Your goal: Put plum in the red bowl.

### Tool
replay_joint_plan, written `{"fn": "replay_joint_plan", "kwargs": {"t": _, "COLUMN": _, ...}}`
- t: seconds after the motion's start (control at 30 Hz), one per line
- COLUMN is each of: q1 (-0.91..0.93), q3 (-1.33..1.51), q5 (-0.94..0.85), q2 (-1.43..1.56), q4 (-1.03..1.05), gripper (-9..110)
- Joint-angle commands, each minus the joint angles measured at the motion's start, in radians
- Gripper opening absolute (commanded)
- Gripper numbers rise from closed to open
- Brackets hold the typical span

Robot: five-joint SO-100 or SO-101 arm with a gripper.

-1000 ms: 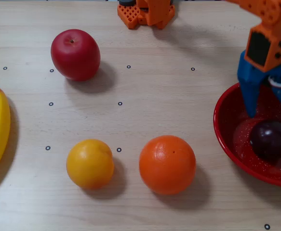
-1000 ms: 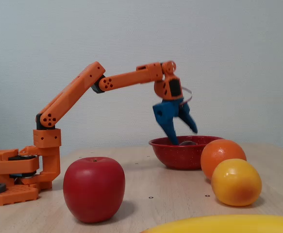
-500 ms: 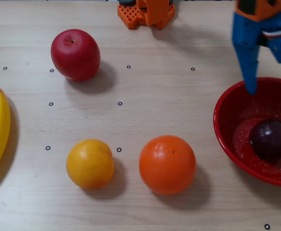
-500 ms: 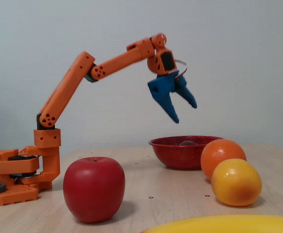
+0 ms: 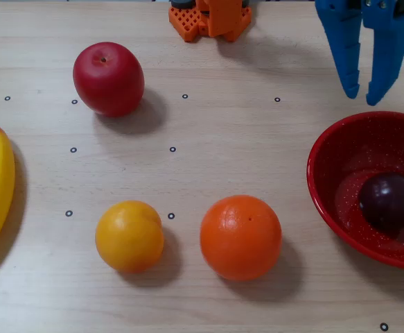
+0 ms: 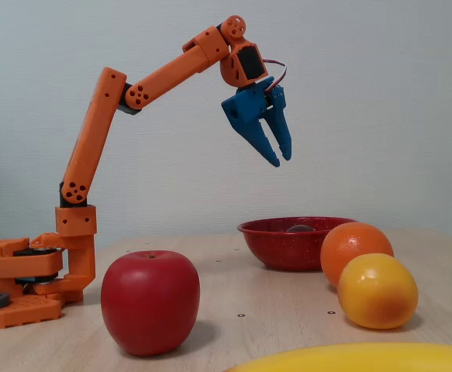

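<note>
From the overhead view, the plum (image 5: 389, 201) sits inside the red bowl (image 5: 326, 149), just below the blue pincer (image 5: 363, 94). The pincer is a little open and holds nothing, so the job looks done.

From the fixed view, the pincer (image 6: 281, 159) hangs high above the bowl (image 6: 276, 248), clear of the fruit.

Orange plastic jointed arm (image 6: 105, 116) with round screw holes, pale looping cable near the wrist, blue two-finger pointed gripper (image 6: 281, 159).
</note>
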Motion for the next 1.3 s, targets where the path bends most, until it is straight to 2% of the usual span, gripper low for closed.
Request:
{"fn": "replay_joint_plan", "kwargs": {"t": 0.0, "q1": 0.101, "q3": 0.058, "q5": 0.018, "q2": 0.219, "q4": 0.011, "gripper": 0}}
{"fn": "replay_joint_plan", "kwargs": {"t": 0.53, "q1": 0.198, "q3": 0.561, "q5": -0.023, "q2": 0.592, "q4": -0.164, "gripper": 0}}
{"fn": "replay_joint_plan", "kwargs": {"t": 0.87, "q1": 0.261, "q3": 1.048, "q5": -0.028, "q2": 0.85, "q4": -0.423, "gripper": 0}}
{"fn": "replay_joint_plan", "kwargs": {"t": 1.27, "q1": 0.276, "q3": 1.488, "q5": -0.009, "q2": 1.092, "q4": -0.609, "gripper": 0}}
